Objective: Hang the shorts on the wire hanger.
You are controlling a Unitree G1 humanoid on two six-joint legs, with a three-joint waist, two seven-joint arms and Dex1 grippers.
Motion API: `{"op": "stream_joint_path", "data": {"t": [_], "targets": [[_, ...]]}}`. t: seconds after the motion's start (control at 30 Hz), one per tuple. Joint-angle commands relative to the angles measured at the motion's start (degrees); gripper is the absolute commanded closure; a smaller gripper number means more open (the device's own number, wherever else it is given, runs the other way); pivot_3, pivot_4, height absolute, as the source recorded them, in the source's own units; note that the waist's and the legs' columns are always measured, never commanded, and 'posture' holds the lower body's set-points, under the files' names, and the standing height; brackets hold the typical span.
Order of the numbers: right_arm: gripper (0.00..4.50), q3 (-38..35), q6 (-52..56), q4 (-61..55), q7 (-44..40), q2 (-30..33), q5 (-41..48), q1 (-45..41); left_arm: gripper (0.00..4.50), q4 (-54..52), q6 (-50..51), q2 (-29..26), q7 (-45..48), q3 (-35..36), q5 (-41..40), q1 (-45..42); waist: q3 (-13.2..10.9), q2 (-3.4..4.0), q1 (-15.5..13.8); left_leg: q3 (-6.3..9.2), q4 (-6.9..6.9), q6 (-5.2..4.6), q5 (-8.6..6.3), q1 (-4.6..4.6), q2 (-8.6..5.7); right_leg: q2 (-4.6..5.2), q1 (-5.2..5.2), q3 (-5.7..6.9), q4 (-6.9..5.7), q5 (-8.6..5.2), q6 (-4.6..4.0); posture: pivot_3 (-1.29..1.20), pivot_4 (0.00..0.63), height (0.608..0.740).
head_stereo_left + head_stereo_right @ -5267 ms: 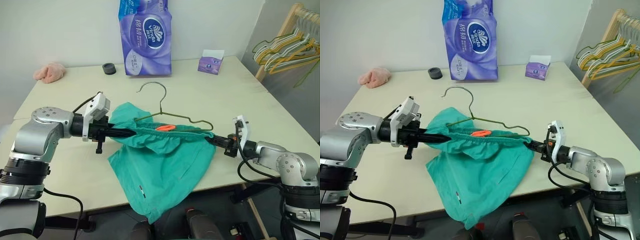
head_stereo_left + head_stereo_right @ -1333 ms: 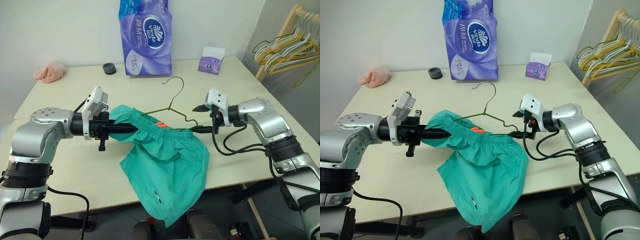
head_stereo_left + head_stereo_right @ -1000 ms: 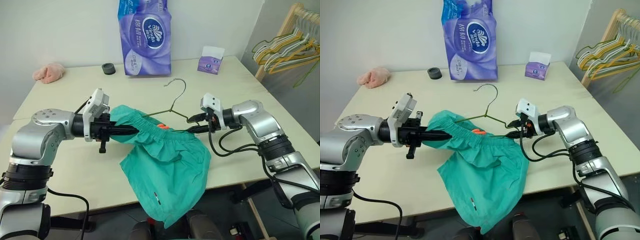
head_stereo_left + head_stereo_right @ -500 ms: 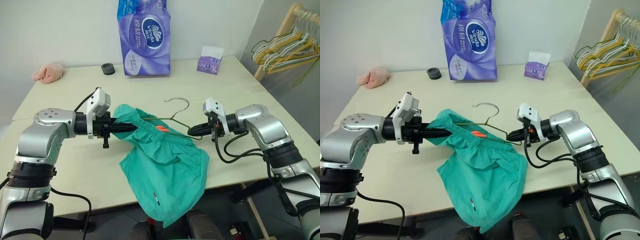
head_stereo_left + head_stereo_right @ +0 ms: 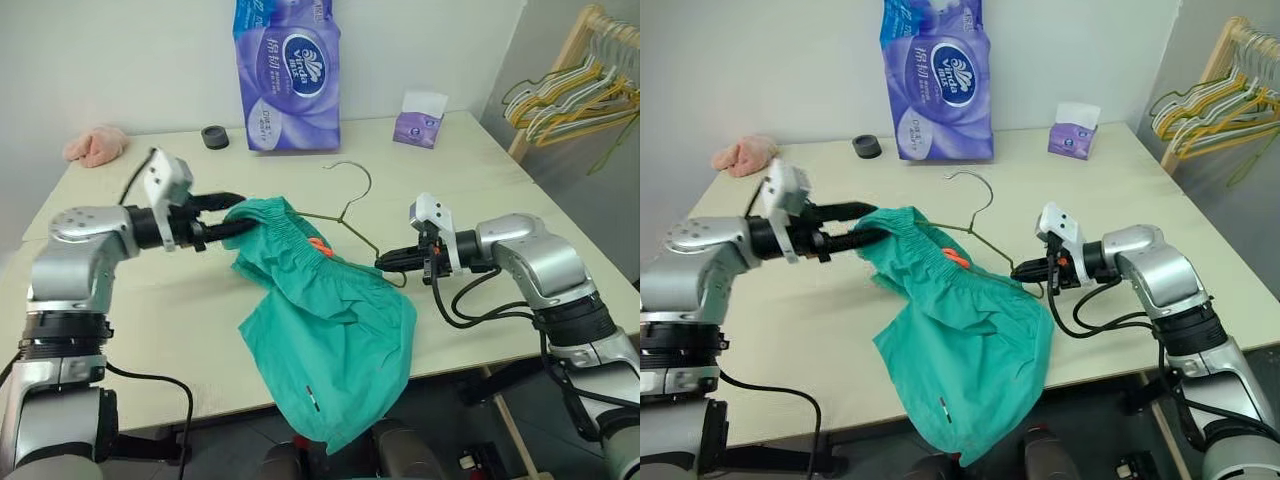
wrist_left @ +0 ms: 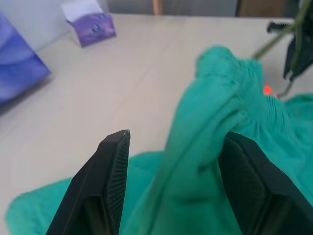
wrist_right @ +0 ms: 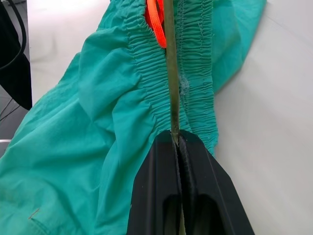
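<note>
At the far left corner of the table (image 5: 480, 170) lies one pink cloth lump (image 5: 97, 145), with one small black ring (image 5: 214, 136) a little to its right along the far edge. Nearer the front, the left gripper (image 5: 868, 224) reaches in from the left with its fingers spread apart; the gathered waistband of the one pair of teal shorts (image 5: 330, 330) sits between them, and I cannot tell whether they press on it. The shorts lie near the middle of the table, the waistband bunched over one arm of the single dark wire hanger (image 5: 345, 210), an orange tag (image 5: 318, 246) showing there, and their lower part spills over the front edge. One purple pack of tissue rolls (image 5: 287, 75) stands at the far edge behind them. The hanger's hook rises free above the cloth; its other end is pinched in the clenched right gripper (image 5: 384, 263), just beside the waistband. One small tissue box (image 5: 420, 118) sits toward the far right corner. Beyond the table's right edge a rack holds a bunch of yellow and pale hangers (image 5: 560, 95), too tangled to count. I judge the task partly done: the hanger is threaded through the waistband at one side, but the shorts do not yet hang evenly on it.
</note>
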State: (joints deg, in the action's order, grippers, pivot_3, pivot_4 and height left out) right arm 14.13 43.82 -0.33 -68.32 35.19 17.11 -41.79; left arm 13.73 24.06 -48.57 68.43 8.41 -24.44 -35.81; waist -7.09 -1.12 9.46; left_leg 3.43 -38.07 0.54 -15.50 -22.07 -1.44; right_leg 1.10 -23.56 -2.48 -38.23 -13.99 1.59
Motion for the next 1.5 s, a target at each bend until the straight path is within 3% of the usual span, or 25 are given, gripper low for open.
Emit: {"op": "stream_joint_path", "data": {"t": [0.03, 0.2, 0.43, 1.1, 1.5], "targets": [[4.50, -1.13, 1.58, -3.44, 0.69, 0.48, 1.80, 0.22, 1.66, 0.62, 0.23, -4.39, 4.79, 1.21, -0.52, 2.03, 0.01, 0.02, 0.16, -0.01, 0.01, 0.00, 0.00, 0.01, 0.00, 0.00, 0.00, -0.01, -0.01, 0.00, 0.00, -0.15, 0.064, 0.740], [4.50, -1.04, 2.73, -5.82, 1.81, -0.16, 2.46, 0.68, 1.66, 5.45, -0.36, -8.67, 9.89, 0.62, 0.43, 3.61, 0.01, 0.01, 0.17, -0.01, 0.03, 0.00, 0.00, 0.00, 0.00, -0.01, -0.09, 0.00, -0.08, -0.01, -0.01, -0.15, 0.065, 0.740], [4.50, 1.88, -0.91, -9.31, 3.61, 0.72, -0.11, 2.28, 1.66, 10.25, 0.32, -9.01, 13.09, 0.82, -0.41, 0.19, 0.08, -0.11, -0.74, -0.03, -0.07, 0.00, 0.00, -0.05, -0.04, 0.04, -0.08, 0.00, -0.07, -0.01, -0.01, -0.16, 0.064, 0.740], [4.50, 6.24, -12.59, -11.22, 3.75, 3.12, -7.02, 2.19, 1.66, 6.24, -0.67, -6.34, 23.78, -10.73, 3.33, -2.84, 0.09, -0.12, -0.50, -0.26, -0.07, 0.00, 0.00, -0.06, -0.05, 0.01, -0.27, 0.02, -0.35, -0.04, 0.02, -0.18, 0.064, 0.740], [4.50, 6.75, -14.76, -11.45, 3.24, 2.32, -9.02, 1.63, 1.66, 2.80, -5.54, -3.02, 21.89, -14.99, 7.84, -1.31, 0.10, -0.13, -0.26, -0.26, -0.07, 0.00, 0.00, -0.08, -0.05, 0.01, -0.30, 0.00, -0.37, -0.04, 0.01, -0.18, 0.061, 0.740]]}}
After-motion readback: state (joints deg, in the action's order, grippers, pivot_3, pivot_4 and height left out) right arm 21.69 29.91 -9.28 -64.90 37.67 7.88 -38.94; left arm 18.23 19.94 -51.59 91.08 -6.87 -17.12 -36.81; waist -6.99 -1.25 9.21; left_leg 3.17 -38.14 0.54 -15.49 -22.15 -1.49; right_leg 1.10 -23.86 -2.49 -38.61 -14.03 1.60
